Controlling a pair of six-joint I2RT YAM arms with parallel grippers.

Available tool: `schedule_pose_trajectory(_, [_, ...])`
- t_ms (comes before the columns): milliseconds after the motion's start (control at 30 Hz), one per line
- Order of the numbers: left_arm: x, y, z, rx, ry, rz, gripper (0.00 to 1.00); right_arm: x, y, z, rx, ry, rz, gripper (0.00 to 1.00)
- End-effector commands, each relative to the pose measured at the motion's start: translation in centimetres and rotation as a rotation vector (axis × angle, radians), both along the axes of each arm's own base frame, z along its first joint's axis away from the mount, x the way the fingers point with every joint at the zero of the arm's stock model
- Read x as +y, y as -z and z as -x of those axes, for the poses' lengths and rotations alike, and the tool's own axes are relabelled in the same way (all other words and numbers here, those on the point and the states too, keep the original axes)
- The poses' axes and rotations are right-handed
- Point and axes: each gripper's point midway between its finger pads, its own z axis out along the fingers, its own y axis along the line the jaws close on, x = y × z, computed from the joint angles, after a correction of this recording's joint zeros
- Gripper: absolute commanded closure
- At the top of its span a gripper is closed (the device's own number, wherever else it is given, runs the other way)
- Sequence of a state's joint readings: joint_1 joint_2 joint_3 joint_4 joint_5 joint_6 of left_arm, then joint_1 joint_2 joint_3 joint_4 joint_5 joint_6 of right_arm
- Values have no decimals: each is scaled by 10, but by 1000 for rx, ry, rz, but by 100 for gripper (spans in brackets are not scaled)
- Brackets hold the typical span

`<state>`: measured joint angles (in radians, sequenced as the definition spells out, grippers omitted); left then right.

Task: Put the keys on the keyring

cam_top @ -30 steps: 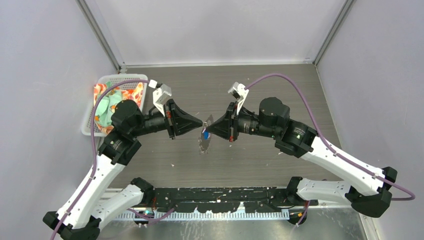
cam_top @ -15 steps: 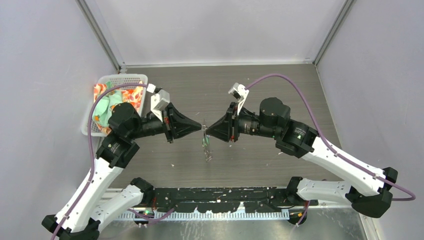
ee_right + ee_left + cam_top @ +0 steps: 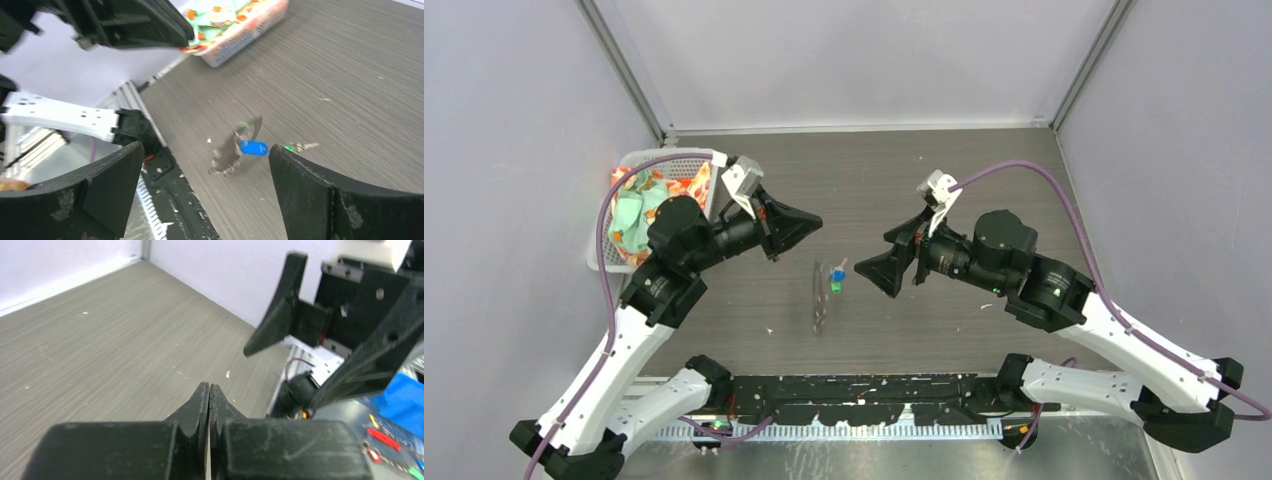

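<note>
The keyring [image 3: 820, 297] is in the air between the two arms, seen almost edge-on as a thin grey loop. In the right wrist view the keyring [image 3: 231, 151] shows small metal bits along its edge. The blue-headed key [image 3: 837, 272] [image 3: 253, 147] touches the ring's upper end; whether it is threaded on I cannot tell. The green-headed key [image 3: 835, 288] [image 3: 290, 148] is just beside it. My right gripper [image 3: 882, 272] [image 3: 205, 150] hangs wide open and empty, right of the keys. My left gripper [image 3: 818, 222] [image 3: 209, 386] is shut on nothing, up and left of the ring.
A white basket [image 3: 656, 158] [image 3: 243, 34] with colourful cloth stands at the table's left edge, behind the left arm. The black frame [image 3: 864, 388] of the arm bases runs along the near edge. Grey walls close the table on three sides.
A second ago both grippers met at the ring, held up between them. The right gripper has opened and drawn back right, the left has pulled away towards the far wall, and ring and keys are now in the air.
</note>
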<state>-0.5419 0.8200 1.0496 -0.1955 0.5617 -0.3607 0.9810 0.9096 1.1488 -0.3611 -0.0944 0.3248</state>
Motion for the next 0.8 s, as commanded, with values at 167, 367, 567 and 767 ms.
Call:
schedule_pose_trajectory(167, [18,-13,-40,-19,-232,-10,100,16,62,-36,-25,204,214,0])
schedule_pose_trajectory(367, [27,28,-57,39,-280,-147,88,27,145,-47,100,279,393,0])
schedule_pose_trajectory(567, [47,91,-76,212,-218,-279,42,24,200,-43,53,172,537,0])
schedule_pose_trajectory(767, [62,142,-72,330,-107,-395,28,0,231,-76,218,191,584,8])
